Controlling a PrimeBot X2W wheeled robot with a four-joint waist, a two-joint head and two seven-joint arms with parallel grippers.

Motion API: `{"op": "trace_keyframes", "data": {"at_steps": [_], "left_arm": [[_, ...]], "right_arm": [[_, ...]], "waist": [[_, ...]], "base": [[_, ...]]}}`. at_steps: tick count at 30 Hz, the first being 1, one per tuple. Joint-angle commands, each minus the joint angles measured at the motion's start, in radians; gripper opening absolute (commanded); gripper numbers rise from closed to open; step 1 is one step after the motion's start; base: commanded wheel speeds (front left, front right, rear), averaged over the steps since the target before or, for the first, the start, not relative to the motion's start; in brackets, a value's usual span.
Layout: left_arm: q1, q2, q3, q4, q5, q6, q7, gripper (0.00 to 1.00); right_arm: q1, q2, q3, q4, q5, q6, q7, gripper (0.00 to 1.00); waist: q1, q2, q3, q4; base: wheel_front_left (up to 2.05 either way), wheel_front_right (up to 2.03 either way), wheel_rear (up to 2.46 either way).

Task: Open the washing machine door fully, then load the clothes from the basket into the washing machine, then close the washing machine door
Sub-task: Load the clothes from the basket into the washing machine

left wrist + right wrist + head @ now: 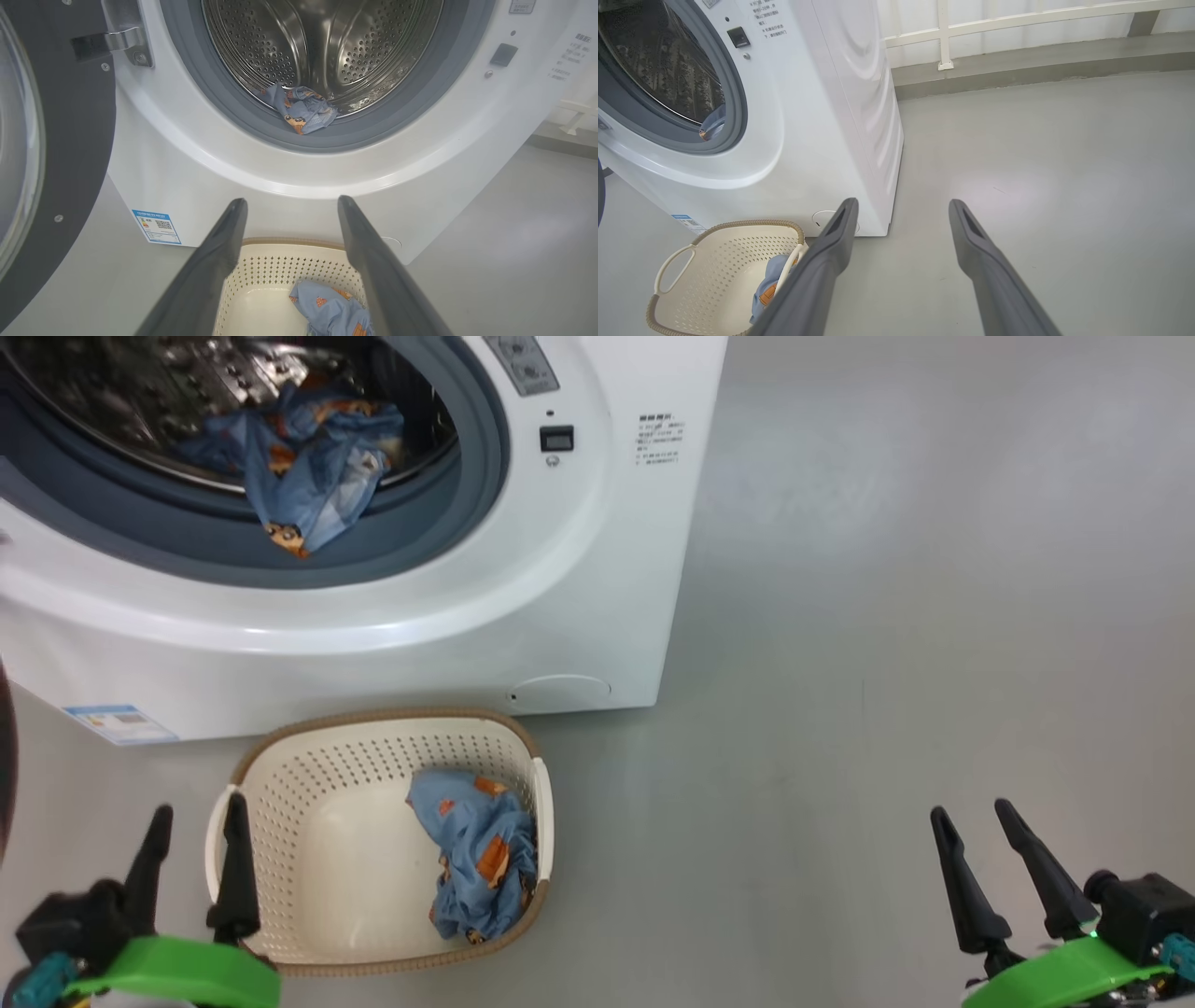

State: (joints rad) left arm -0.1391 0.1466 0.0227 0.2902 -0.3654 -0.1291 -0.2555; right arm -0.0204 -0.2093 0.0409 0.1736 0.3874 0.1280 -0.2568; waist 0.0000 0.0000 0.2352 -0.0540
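- Two grippers sit low in the head view, each with two long dark fingers pointing up.
- Left gripper (199, 805) has its fingers spread apart and holds nothing; it hovers at the left end of the basket (327, 775).
- Right gripper (970, 807) is also spread and empty, over bare grey floor (934, 616), well apart from the basket.
- One cream perforated basket with a brown woven-look rim and two side handles stands on the floor, just in front of the washing machine (579, 579).
- Two pieces of clothing are visible, both blue with orange-brown figures.
- One, the basket piece (481, 859), lies crumpled against the basket's right wall.
- The other, the drum piece (308, 467), lies at the mouth of the steel drum (327, 42), spilling over the grey gasket (233, 112).
- One white front-loading washing machine has one blue label sticker (119, 723) and one round flap (560, 691) low on its front.
- One door (79, 140), black-rimmed with a glass centre, stands swung open at the left in the left wrist view.
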Motion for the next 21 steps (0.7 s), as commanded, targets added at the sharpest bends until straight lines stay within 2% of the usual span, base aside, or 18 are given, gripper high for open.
{"op": "trace_keyframes", "data": {"at_steps": [1, 21], "left_arm": [[0.021, 0.021, 0.041, -0.035, 0.014, -0.002, -0.006, 1.0], [0.22, 0.008, 0.066, -0.164, 0.02, -0.002, -0.006, 1.0]], "right_arm": [[0.024, -0.02, 0.011, -0.019, 0.014, 0.003, -0.005, 1.0], [0.165, -0.033, -0.045, -0.034, 0.026, 0.003, -0.005, 1.0]], "waist": [[0.0, 0.0, -0.04, 0.005], [0.0, 0.0, -0.14, 0.024]], "base": [[0.0, 0.0, 0.0], [0.0, 0.0, 0.0]]}}
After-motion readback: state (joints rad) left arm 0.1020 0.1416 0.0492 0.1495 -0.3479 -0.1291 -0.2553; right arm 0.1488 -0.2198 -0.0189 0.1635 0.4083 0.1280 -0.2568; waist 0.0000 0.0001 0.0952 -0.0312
